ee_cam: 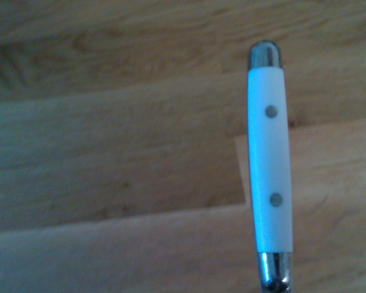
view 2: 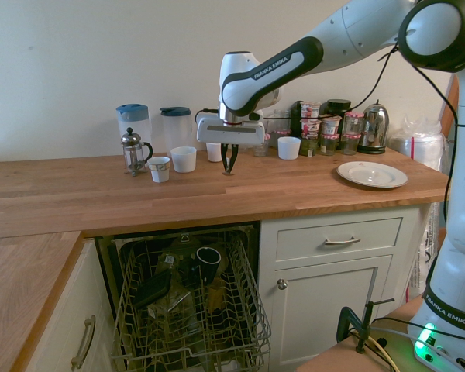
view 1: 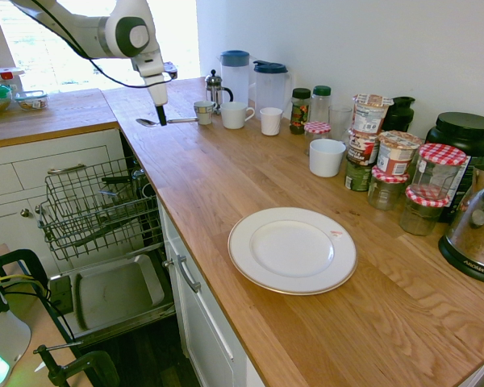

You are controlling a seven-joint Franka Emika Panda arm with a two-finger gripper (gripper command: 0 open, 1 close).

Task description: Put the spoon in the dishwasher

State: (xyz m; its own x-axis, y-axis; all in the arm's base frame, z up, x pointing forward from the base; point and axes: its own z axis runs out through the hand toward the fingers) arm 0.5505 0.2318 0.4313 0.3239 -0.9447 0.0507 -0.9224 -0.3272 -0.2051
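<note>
The spoon [view 1: 149, 122] lies level with the wooden counter [view 1: 226, 185] near its back left corner, bowl towards the counter's edge and handle towards a small cup. In the wrist view its handle [ee_cam: 268, 171] is white with two rivets and metal ends. My gripper [view 1: 162, 119] points straight down, with its fingers drawn together around the spoon's neck. The second exterior view shows the gripper [view 2: 230, 167] at counter height. I cannot tell whether the spoon is lifted. The dishwasher [view 1: 113, 290] stands open below, its wire rack [view 2: 190, 310] pulled out over the dropped door.
A small cup [view 1: 203, 111], a French press [view 1: 215, 89], two white mugs [view 1: 235, 115] and two jugs [view 1: 235, 72] stand just behind the spoon. Jars and a kettle [view 1: 476, 234] line the wall, with a white plate [view 1: 292, 248] nearer. The rack holds a dark mug [view 2: 208, 262] and other items.
</note>
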